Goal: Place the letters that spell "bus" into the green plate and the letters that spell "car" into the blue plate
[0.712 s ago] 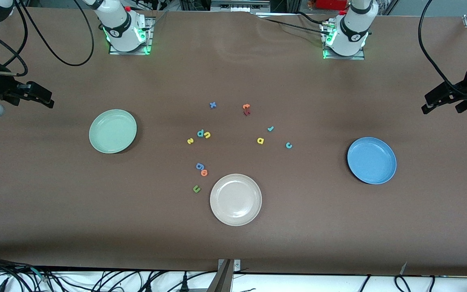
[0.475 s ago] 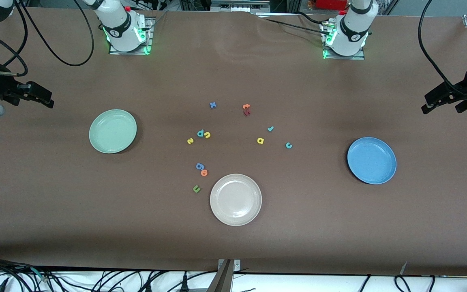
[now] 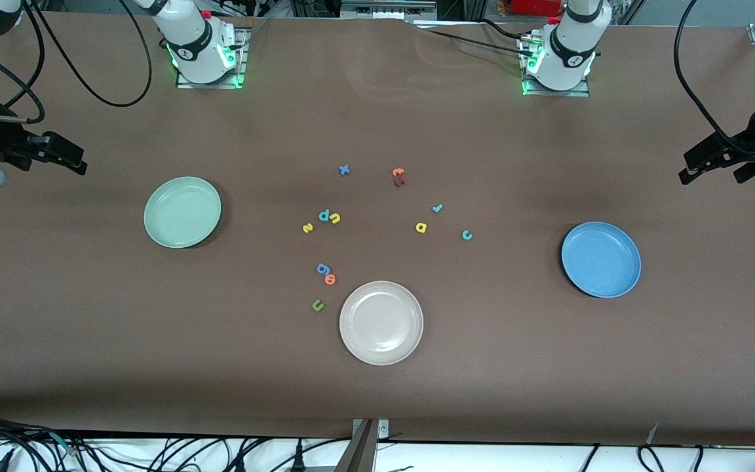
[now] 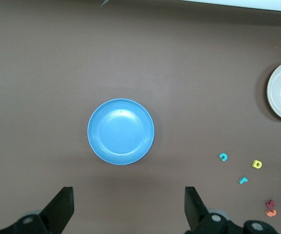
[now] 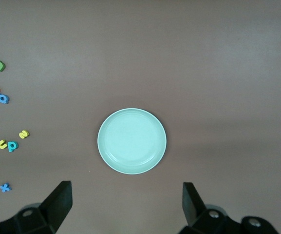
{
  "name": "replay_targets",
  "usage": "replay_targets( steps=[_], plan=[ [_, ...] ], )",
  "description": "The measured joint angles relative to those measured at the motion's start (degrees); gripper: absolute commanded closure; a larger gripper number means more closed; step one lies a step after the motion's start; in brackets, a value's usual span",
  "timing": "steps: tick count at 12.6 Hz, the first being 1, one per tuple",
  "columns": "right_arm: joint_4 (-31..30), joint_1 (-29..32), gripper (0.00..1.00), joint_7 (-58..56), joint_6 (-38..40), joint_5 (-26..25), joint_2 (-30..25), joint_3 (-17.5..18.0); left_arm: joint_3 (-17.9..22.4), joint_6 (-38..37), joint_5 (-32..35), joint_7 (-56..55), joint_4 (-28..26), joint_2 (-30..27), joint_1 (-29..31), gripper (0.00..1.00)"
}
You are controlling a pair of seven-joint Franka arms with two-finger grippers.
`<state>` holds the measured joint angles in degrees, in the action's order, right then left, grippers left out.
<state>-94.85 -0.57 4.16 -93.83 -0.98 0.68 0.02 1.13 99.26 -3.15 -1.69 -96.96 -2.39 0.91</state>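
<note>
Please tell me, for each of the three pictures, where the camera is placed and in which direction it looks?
Front view: high across the table, facing both bases; shows left gripper, right gripper, all plates.
Left wrist view: on the left arm's wrist, looking down at the blue plate; its open fingers show.
Right wrist view: on the right arm's wrist, looking down at the green plate; its open fingers show.
Shared: the beige plate appears in front and left wrist views.

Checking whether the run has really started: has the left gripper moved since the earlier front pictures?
Yes, slightly. The left gripper, open, has shifted a little toward the middle of the table, measured against the blue plate, which has not moved.
</note>
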Motion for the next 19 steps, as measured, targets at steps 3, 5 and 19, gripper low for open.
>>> replay_targets(
  steps=[3,5,19],
  plan=[
    [0.0,0.1,0.0,0.0,0.0,0.0,0.0,0.0,-1.9,0.0,0.6,0.0,0.0,0.0,0.0,0.0],
    [0.0,0.1,0.0,0.0,0.0,0.0,0.0,0.0,-1.9,0.0,0.6,0.0,0.0,0.0,0.1,0.0],
    [0.0,0.1,0.0,0.0,0.0,0.0,0.0,0.0,-1.9,0.0,0.6,0.0,0.0,0.0,0.6,0.0]
  ],
)
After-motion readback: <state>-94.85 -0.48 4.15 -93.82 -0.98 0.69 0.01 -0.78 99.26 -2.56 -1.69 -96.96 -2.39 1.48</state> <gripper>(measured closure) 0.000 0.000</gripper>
